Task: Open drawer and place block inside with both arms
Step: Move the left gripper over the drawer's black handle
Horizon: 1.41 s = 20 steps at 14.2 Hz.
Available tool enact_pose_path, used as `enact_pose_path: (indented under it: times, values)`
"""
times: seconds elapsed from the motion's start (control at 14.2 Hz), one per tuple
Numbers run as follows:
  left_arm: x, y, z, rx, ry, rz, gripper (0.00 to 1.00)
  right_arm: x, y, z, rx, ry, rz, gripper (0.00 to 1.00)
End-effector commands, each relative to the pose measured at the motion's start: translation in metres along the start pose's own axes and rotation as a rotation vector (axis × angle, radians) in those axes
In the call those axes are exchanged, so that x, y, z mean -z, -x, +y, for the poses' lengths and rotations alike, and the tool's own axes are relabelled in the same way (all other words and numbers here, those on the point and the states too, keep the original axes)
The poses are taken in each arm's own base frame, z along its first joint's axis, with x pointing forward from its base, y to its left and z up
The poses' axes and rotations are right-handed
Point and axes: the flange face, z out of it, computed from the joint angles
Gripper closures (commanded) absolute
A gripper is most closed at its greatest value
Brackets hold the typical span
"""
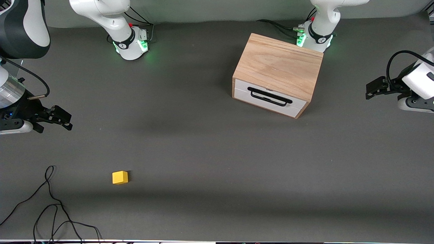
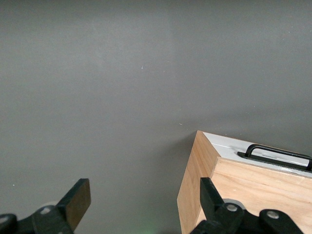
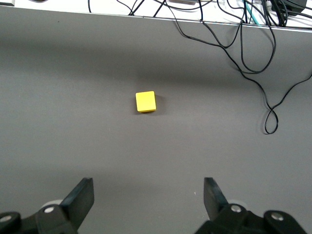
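The light oak cabinet [image 1: 278,64] stands in front of the left arm's base, its drawer [image 1: 271,98] shut, with a white front and a black bar handle [image 1: 269,96]. The yellow block [image 1: 120,177] lies on the grey table, nearer the front camera, toward the right arm's end. My right gripper [image 1: 64,119] is open and empty in the air at the right arm's end; its wrist view shows the block [image 3: 146,101] ahead of the open gripper [image 3: 147,195]. My left gripper [image 1: 371,89] is open and empty beside the cabinet; its wrist view shows the gripper [image 2: 144,200] by the cabinet corner [image 2: 195,195] and the handle [image 2: 278,153].
Loose black cables [image 1: 51,206] lie on the table near its front edge at the right arm's end, and show in the right wrist view [image 3: 243,44]. The table edge [image 3: 146,17] runs well past the block.
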Motion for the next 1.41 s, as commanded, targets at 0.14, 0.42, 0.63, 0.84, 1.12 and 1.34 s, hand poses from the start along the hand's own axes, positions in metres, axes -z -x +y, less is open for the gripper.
enact_pose_path:
  times: [0.14, 0.42, 0.63, 0.84, 1.12, 1.34]
  values:
    - [0.003, 0.0, 0.002, -0.006, -0.003, 0.012, 0.0, 0.0, 0.003, -0.002, -0.017, 0.002, -0.005, 0.0]
    - [0.003, 0.0, 0.002, -0.006, -0.003, 0.012, 0.0, 0.001, 0.003, -0.002, -0.018, 0.002, -0.004, 0.0]
    - [0.003, 0.0, 0.004, 0.013, -0.003, 0.014, 0.0, 0.003, 0.003, -0.002, -0.018, 0.002, -0.001, 0.0]
    - [0.005, 0.001, 0.032, 0.114, -0.005, 0.006, 0.0, 0.004, -0.002, -0.002, -0.015, 0.004, 0.012, 0.0]
    - [0.005, 0.004, 0.107, 0.315, -0.01, 0.006, 0.0, 0.003, 0.0, 0.0, -0.021, 0.004, -0.001, 0.0]
    - [0.003, 0.013, 0.177, 0.491, -0.013, 0.011, 0.0, -0.002, 0.005, 0.0, -0.038, -0.001, -0.066, 0.0]
